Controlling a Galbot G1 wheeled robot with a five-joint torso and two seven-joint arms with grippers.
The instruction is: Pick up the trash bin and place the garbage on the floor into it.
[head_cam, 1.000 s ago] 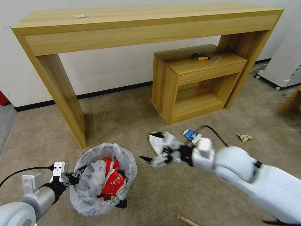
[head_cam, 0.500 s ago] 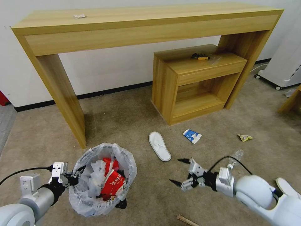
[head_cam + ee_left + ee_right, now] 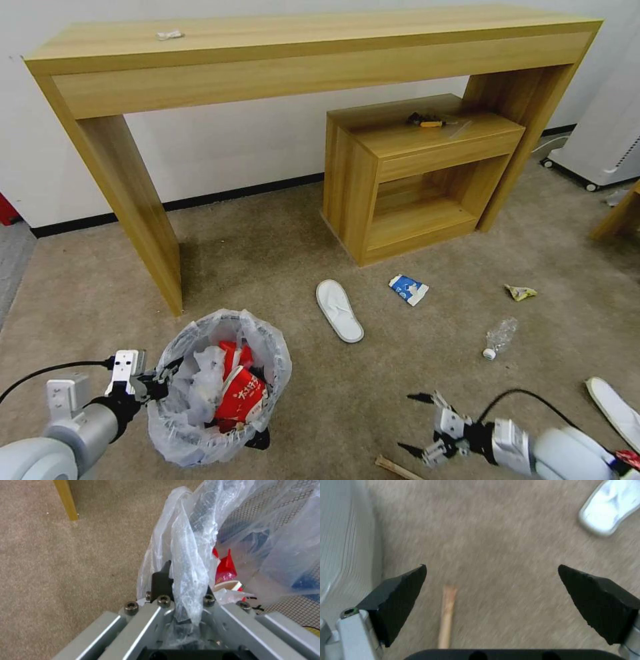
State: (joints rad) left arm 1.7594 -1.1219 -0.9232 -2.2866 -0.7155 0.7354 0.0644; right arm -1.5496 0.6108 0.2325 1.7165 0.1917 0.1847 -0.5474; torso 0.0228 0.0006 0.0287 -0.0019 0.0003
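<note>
Some garbage sits in trash bin (image 3: 220, 387) | left end effector (image 3: 143, 385) pinches its rim | right end effector (image 3: 420, 423) spread over stick (image 3: 397, 468) | slipper (image 3: 339, 310), bottle (image 3: 500, 337) left on floor (image 3: 267, 267)

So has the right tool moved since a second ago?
Yes. The right tool, jaws open, has pulled back from beside the white slipper toward the robot, now near the wooden stick. The slipper itself stayed put.

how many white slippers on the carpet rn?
2. One slipper lies mid-carpet in front of the low cabinet, near the blue-white carton. The other slipper lies at the right edge of the head view, partly cut off, beyond the right gripper.
</note>
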